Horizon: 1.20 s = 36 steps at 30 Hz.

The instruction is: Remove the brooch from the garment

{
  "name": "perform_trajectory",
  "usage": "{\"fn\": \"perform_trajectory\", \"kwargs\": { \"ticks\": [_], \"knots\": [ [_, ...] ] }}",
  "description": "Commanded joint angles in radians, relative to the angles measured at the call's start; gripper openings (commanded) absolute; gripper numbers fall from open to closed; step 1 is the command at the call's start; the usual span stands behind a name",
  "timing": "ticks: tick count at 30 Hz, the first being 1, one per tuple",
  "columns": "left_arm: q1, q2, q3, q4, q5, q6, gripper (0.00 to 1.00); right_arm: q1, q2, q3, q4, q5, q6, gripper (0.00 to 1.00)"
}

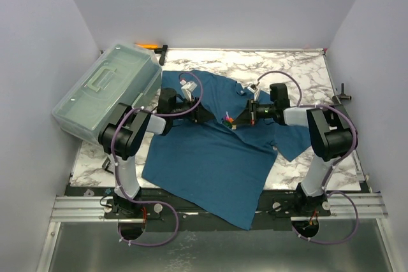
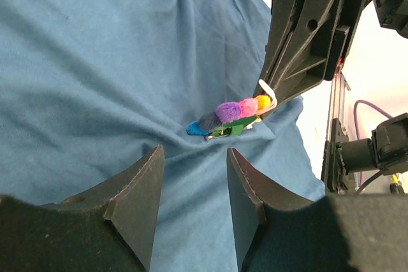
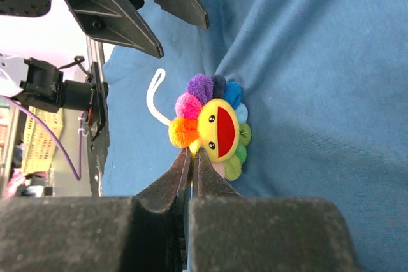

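The teal-blue T-shirt (image 1: 210,151) lies spread on the marble table. The brooch (image 1: 227,120), a small plush flower with a yellow face, red mouth and multicoloured petals, sits on its chest. In the right wrist view my right gripper (image 3: 193,154) is shut on the lower edge of the brooch (image 3: 217,125), whose white loop hangs to the left. My left gripper (image 2: 194,176) is open just short of the brooch (image 2: 231,116), with nothing between its jaws. The cloth puckers toward the brooch. The two grippers face each other across it.
A translucent green-grey plastic box (image 1: 105,90) stands at the left, beside the shirt's sleeve. An orange-handled tool (image 1: 150,46) lies at the back behind it. A small black fitting (image 1: 343,93) sits at the table's right edge. The shirt's hem hangs over the near edge.
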Motion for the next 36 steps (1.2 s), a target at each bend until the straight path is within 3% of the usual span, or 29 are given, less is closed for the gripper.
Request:
{"fn": "perform_trajectory", "kwargs": {
  "ticks": [1, 18, 36],
  "knots": [
    [-0.005, 0.066, 0.003, 0.11, 0.039, -0.065, 0.45, -0.008, 0.054, 0.004, 0.082, -0.048, 0.09, 0.01],
    [-0.047, 0.24, 0.032, 0.28, 0.05, -0.217, 0.24, -0.014, 0.117, 0.012, 0.183, -0.062, 0.178, 0.01],
    [-0.091, 0.285, 0.043, 0.344, 0.084, -0.263, 0.16, -0.026, 0.143, 0.046, 0.241, -0.079, 0.235, 0.01]
  ]
}}
